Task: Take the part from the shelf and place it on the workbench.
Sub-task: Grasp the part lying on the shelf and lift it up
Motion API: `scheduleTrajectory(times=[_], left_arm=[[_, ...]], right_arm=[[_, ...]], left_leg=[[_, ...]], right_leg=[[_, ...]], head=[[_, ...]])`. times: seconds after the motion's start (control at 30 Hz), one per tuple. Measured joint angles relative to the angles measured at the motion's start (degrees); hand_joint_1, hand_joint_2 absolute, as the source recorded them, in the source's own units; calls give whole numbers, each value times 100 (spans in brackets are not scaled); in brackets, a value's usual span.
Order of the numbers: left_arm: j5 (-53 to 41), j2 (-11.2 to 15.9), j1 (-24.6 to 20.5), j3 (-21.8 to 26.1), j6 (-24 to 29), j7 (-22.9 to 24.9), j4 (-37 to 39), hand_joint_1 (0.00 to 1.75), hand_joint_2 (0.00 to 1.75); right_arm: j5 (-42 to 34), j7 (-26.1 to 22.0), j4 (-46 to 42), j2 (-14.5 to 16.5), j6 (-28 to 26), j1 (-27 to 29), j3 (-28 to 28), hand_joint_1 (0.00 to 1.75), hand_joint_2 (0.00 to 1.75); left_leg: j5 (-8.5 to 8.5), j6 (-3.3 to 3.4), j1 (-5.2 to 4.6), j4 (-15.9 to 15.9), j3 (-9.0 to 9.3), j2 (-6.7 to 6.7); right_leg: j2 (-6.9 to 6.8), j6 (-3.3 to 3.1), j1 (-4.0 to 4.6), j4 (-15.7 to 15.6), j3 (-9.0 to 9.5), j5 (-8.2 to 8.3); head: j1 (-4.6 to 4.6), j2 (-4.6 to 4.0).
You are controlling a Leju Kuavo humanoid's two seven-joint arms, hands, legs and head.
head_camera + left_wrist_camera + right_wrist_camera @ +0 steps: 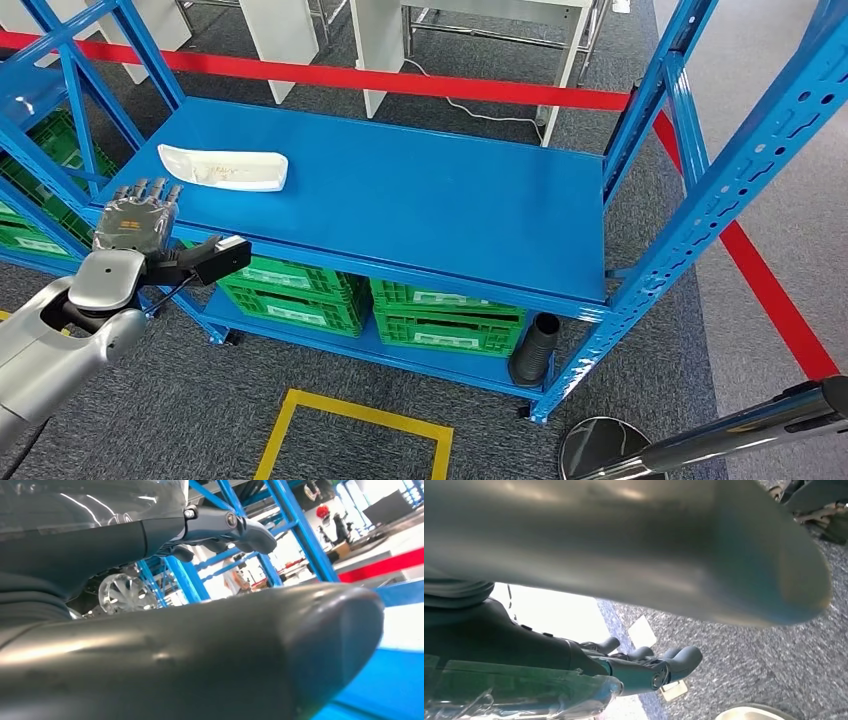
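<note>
Blue steel shelf [420, 200] on grey carpet, red barrier belt behind | one white part [223, 167] lies far-left on its top deck | left hand [137, 215] near the deck's left edge, just short of the part, fingers apart, holding nothing | right hand [644, 667] over carpet, fingers extended, holding nothing | four green crates [290, 290] below | one black ribbed hose [535, 350] beside them

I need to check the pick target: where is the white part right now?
In the head view the white part lies on the blue shelf near its left end, apart from and just beyond the raised left hand.
</note>
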Motion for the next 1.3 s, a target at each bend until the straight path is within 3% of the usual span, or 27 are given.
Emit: scheduleTrajectory(times=[0.03,0.07,0.13,0.2,0.27,0.4,0.5,0.6,0.67,0.77,1.3], left_arm=[[0,3,17,-1,-8,1,-1,0,0],[0,6,25,0,-11,3,-2,0,0],[-4,12,19,0,-14,5,-3,0,0],[-12,15,10,-3,-20,6,-5,0,0],[-21,15,20,-7,-25,5,-8,0,0],[-35,16,31,-9,-30,5,-9,0,0],[-39,17,32,-10,-30,5,-9,0,0],[-43,16,31,-11,-30,3,-9,0,0],[-48,16,31,-11,-30,3,-9,0,0],[-51,17,31,-11,-30,3,-9,0,0],[-61,16,23,-25,-26,-13,-9,0,0]], right_arm=[[-1,0,0,3,0,3,0,0,0],[0,0,0,4,0,4,1,0,0],[0,0,1,5,0,3,-1,0,0],[-1,0,2,5,0,0,-1,0,0],[-1,0,5,-1,2,2,-1,0,0],[-1,-2,11,-11,5,0,-1,0,0],[-1,-4,12,-11,7,-1,-1,0,0],[0,-6,14,-11,7,-1,-1,0,0],[0,-8,15,-11,7,2,-1,0,0],[0,-10,15,-11,7,3,-1,0,0],[0,-28,30,-11,36,3,-1,0,0]], left_leg=[[64,-11,9,60,-60,0],[236,-16,18,-114,-5,1],[656,-15,31,-837,314,2],[806,45,19,-1368,556,2],[766,115,15,-1475,590,1],[752,159,14,-1471,587,-5],[736,189,3,-1469,593,-5],[727,204,-4,-1467,594,-2],[723,209,-8,-1465,595,-1],[723,210,-8,-1465,600,-1],[722,201,5,-1474,621,-1]], right_leg=[[1,8,-4,3,13,-13],[2,20,-9,9,30,-29],[8,66,-14,29,67,-76],[15,130,2,56,68,-112],[10,142,22,79,51,-142],[1,76,34,37,84,-138],[1,101,31,1,107,-127],[3,174,23,-23,115,-121],[5,219,17,-30,115,-125],[4,234,16,-29,115,-131],[5,221,29,1,113,-146]], head=[[-1,0],[-1,0],[-6,0],[-15,0],[-3,0],[38,0],[40,0],[39,0],[37,0],[36,0],[36,0]])
